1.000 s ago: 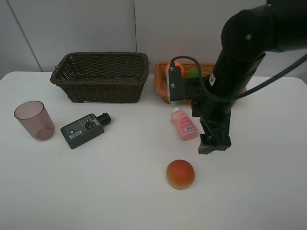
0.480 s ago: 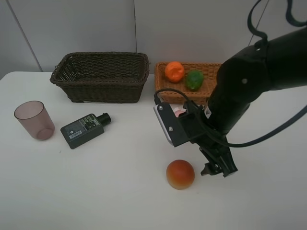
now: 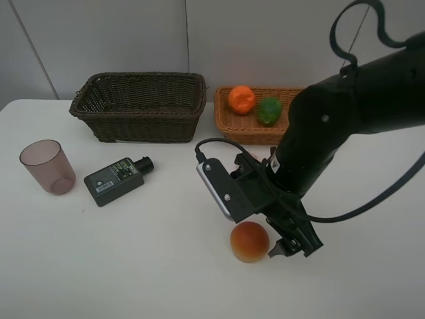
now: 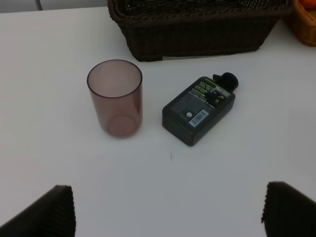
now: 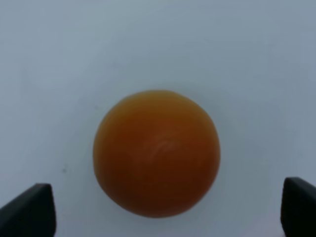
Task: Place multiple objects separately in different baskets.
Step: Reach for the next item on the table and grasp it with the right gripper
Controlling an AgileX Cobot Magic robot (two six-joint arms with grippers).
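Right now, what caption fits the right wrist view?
Open right gripper hovering at a red-orange round fruit on the white table.

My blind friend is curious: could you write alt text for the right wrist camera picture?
A red-orange round fruit sits alone on a white table, filling the middle of the picture. The right gripper is open, its two dark fingertips showing either side of the fruit, not touching it.

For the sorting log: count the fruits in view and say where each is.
3. The tangerine and the green fruit lie in the tan basket; the red-orange fruit sits on the table. The right arm could hide more.
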